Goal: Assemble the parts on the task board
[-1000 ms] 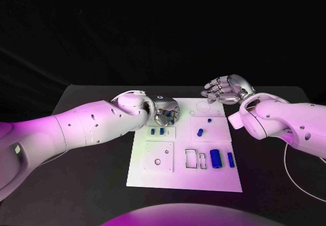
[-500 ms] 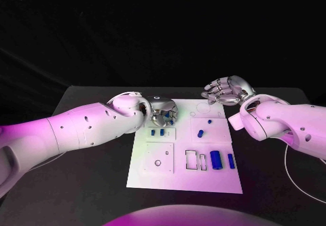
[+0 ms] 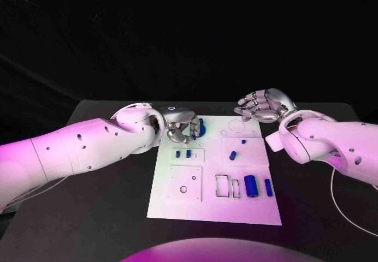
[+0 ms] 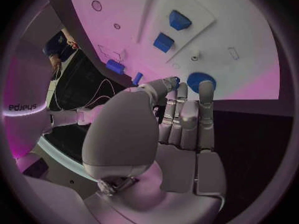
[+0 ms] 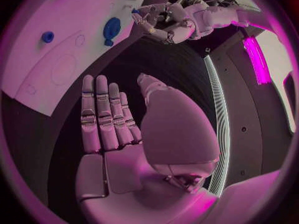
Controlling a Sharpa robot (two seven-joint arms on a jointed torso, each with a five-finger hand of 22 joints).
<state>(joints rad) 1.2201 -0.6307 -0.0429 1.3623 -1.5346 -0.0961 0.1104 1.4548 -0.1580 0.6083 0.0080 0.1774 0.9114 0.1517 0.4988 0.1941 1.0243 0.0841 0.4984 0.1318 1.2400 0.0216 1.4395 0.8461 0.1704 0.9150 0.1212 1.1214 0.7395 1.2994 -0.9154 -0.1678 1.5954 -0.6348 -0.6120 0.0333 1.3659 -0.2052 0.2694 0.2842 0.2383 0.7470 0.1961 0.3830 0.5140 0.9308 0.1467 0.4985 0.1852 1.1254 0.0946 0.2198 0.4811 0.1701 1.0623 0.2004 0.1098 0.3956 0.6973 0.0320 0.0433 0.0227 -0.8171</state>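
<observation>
The white task board lies mid-table. My left hand hovers over its far left corner with its fingers pointing down beside a round blue disc. In the left wrist view the fingers are bent towards the thumb, their tips at the edge of the disc, with a small blue piece pinched between thumb and finger. My right hand hangs beyond the far right corner, and its fingers are stretched flat and empty. Small blue parts sit in the left panel and others in the right panel.
A larger blue cylinder and a slim blue piece lie on the board's near right, beside rectangular slots. A near left panel has small holes. Black tabletop surrounds the board.
My left hand has drawn back towards the far left corner, uncovering the round blue disc that it hid before. The right hand has stayed put.
</observation>
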